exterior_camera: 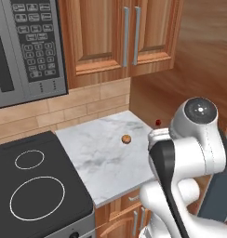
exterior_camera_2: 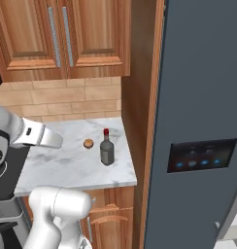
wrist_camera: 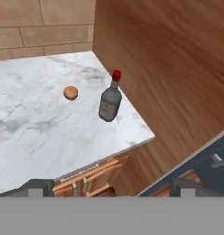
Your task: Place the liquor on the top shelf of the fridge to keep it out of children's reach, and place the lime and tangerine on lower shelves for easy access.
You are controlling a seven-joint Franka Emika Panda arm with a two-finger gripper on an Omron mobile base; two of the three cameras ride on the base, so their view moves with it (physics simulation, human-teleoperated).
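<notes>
1. Wooden cupboards and a tiled wall back a marble table [exterior_camera_2: 67, 170], with a black stove [exterior_camera: 31, 186] on one side and a tall wood panel beside the dark fridge [exterior_camera_2: 198, 97] on the other.
2. On the table the bottle [wrist_camera: 109, 103] stands upright near the edge closest to the wood panel; the tangerine [wrist_camera: 70, 92] lies near it, apart, towards the wall. No lime can be made out.
3. The gripper [wrist_camera: 111, 186] hangs above and short of the table edge, its jaws spread wide and holding nothing.
4. The bottle is glass: likely stiff, smooth and rather heavy for its size, liable to slip and to break if dropped. Its narrow neck under the red cap looks a poor hold; the broad body, around the label, seems the safer place, gripped squarely so it stays upright.
5. The tangerine is small and round, probably light and slightly soft; it may roll when nudged, so a gentle pinch across its middle would suit.
</notes>
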